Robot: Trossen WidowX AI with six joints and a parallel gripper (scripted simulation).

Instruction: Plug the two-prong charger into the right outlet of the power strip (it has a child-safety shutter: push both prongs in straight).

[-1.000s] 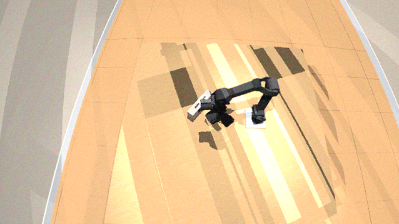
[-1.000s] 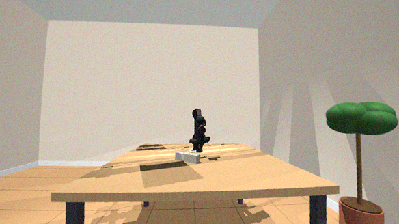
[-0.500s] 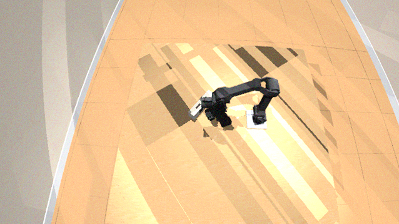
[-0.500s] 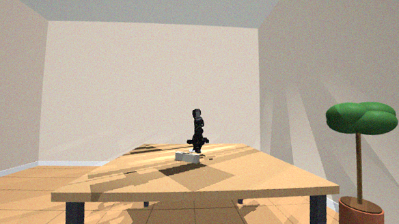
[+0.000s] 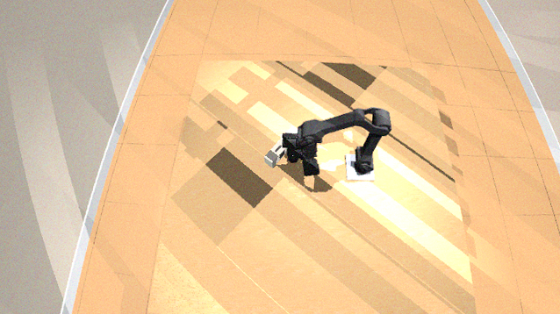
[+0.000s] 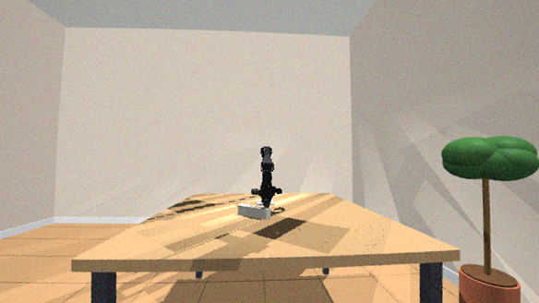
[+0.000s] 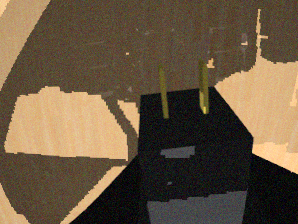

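The black charger (image 7: 195, 127) fills the lower middle of the wrist view, with its two brass prongs pointing up the picture, away from the gripper. My gripper (image 7: 184, 157) (image 5: 293, 155) (image 6: 266, 203) is shut on the charger, with a dark finger at each side. The light grey power strip (image 5: 271, 158) (image 6: 251, 212) lies at a slant on the table. In the top view the gripper is over or right beside the strip and hides its middle and part of its far end. The wrist view does not show the strip. The right outlet cannot be made out, nor any contact between prongs and strip.
The arm's white base plate (image 5: 359, 175) is on the table (image 5: 229, 284) (image 6: 158, 254), to the right of the strip in the top view. Strong light bands and dark shadows cross the table top. A potted plant (image 6: 489, 159) stands beyond the table's right edge in the exterior view.
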